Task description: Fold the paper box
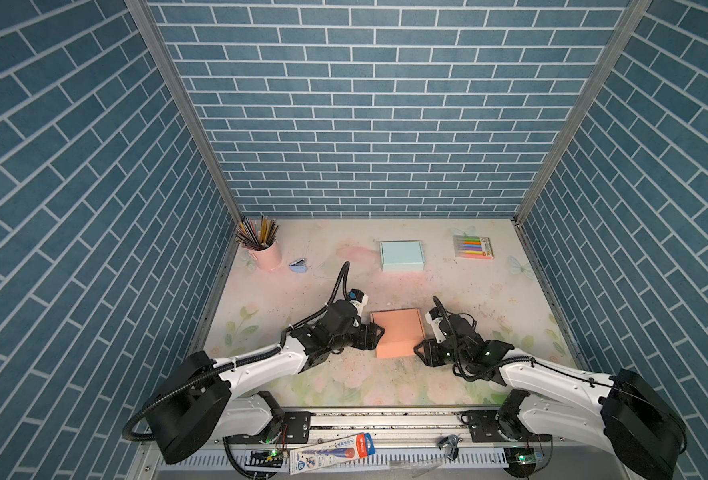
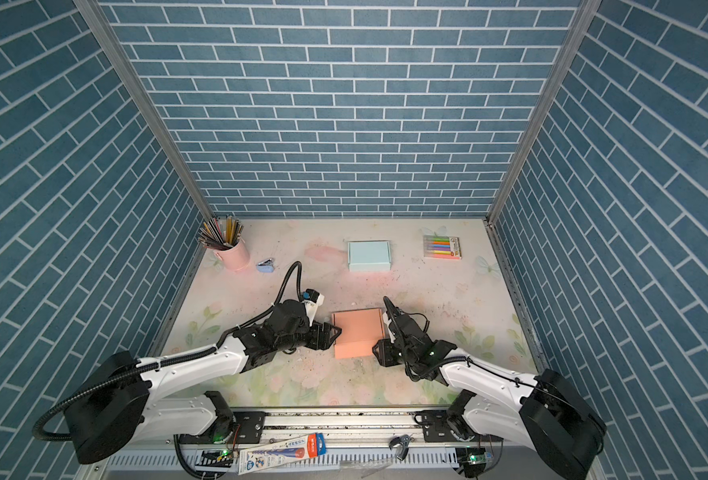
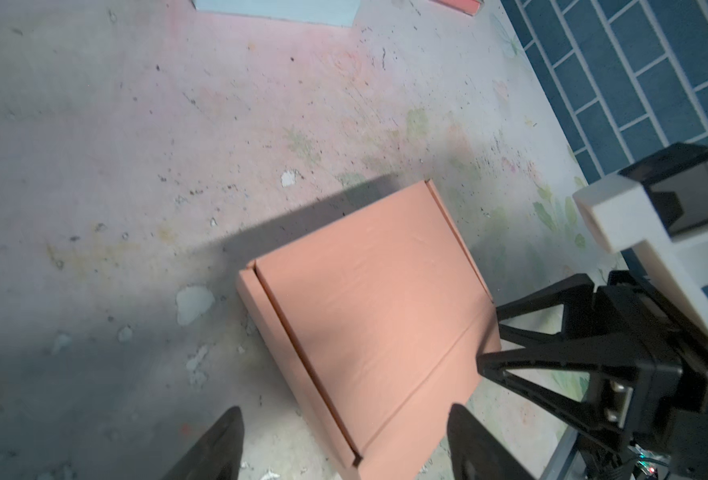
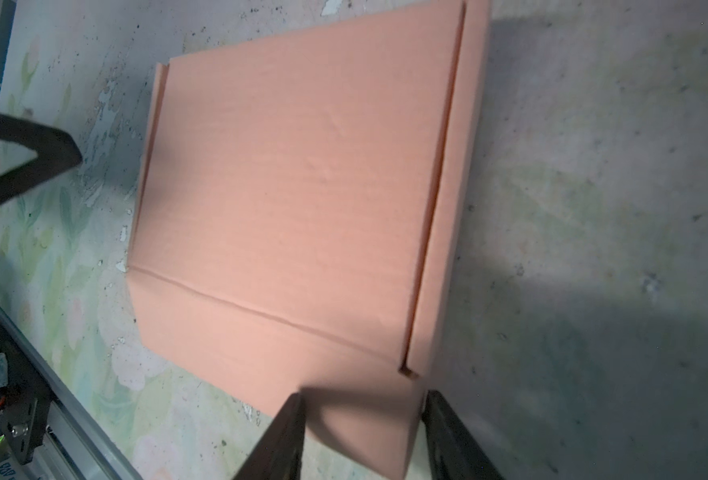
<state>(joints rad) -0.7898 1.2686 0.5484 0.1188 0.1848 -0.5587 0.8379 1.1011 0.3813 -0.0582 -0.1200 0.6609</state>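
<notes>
The box (image 1: 398, 332) is plain salmon-pink. The walls (image 1: 364, 104) carry a dark-blue brick pattern with white joints. The table (image 1: 344, 382) is pale, with a faded floral print in pink and green, speckled dark. The far box (image 1: 402, 255) is light blue, the cup (image 1: 270, 255) pink, the markers (image 1: 473, 247) many-coloured. The arms (image 1: 260, 365) are white and black.

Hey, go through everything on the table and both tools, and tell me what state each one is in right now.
Orange box: lid folded down, flat on the table.
Blue box: closed, lying flat at the back.
Pink cup: upright, full of pencils.
Marker pack: lying flat, face up.
Stapler: too small to tell.
Left tool: open, astride an orange box corner.
Right tool: around another corner; grip unclear.
</notes>
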